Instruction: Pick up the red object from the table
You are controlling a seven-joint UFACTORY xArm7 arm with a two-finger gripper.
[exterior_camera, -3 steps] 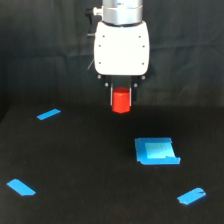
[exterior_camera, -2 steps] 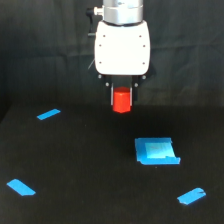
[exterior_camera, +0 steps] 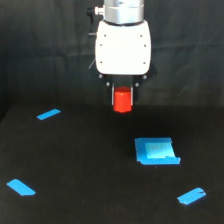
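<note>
The red object (exterior_camera: 121,100), a small red-orange block, hangs in the air above the black table (exterior_camera: 90,165), near the centre of the exterior view. My gripper (exterior_camera: 122,95) is shut on its upper part, and the lower part of the block sticks out below the short dark fingers. The white gripper housing (exterior_camera: 123,46) sits directly above. The block is clear of the table surface.
A flat blue square piece (exterior_camera: 156,151) lies on the table to the exterior view's right, below the gripper. Short blue tape strips lie at the left (exterior_camera: 48,114), lower left (exterior_camera: 21,187) and lower right (exterior_camera: 191,196). A dark curtain backs the scene.
The gripper and the red object have risen slightly; otherwise the scene looks the same.
</note>
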